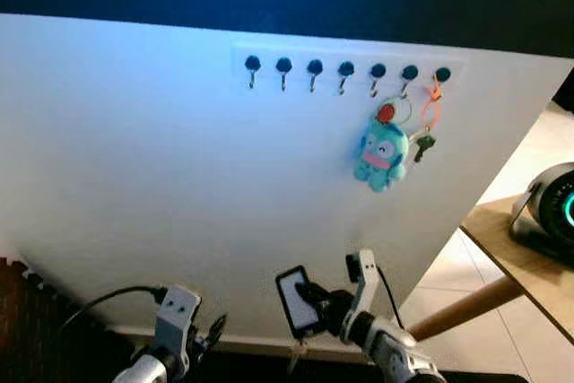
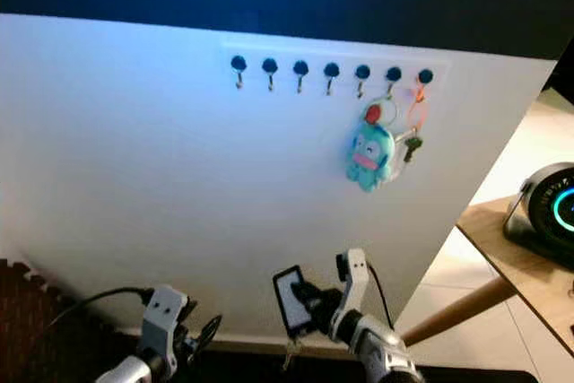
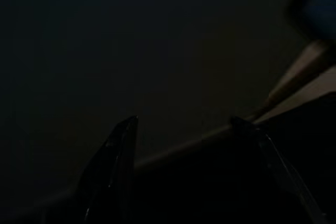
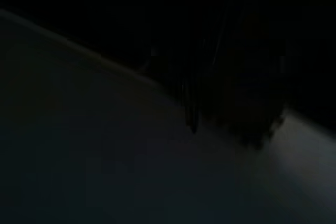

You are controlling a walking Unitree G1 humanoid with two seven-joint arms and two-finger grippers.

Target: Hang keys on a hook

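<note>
A row of several black-capped hooks [image 1: 315, 68] runs along the top of a white wall panel [image 1: 161, 177]. A blue plush keychain [image 1: 382, 154] hangs from a hook near the right end, and beside it an orange strap [image 1: 433, 105] carries a dark key [image 1: 423, 145]. Low in front of the panel, my right gripper [image 1: 316, 299] is shut on a black key fob with a pale face [image 1: 294, 302]; something small dangles under it [image 1: 294, 361]. My left gripper [image 1: 213, 329] hangs low at the left, its fingers [image 3: 118, 150] spread apart around nothing.
A wooden table [image 1: 502, 239] with slanted legs stands at the right and bears a round grey device [image 1: 552, 208] with a lit ring. Pale floor tiles lie beneath it. A dark mat [image 1: 27, 311] covers the floor at the left.
</note>
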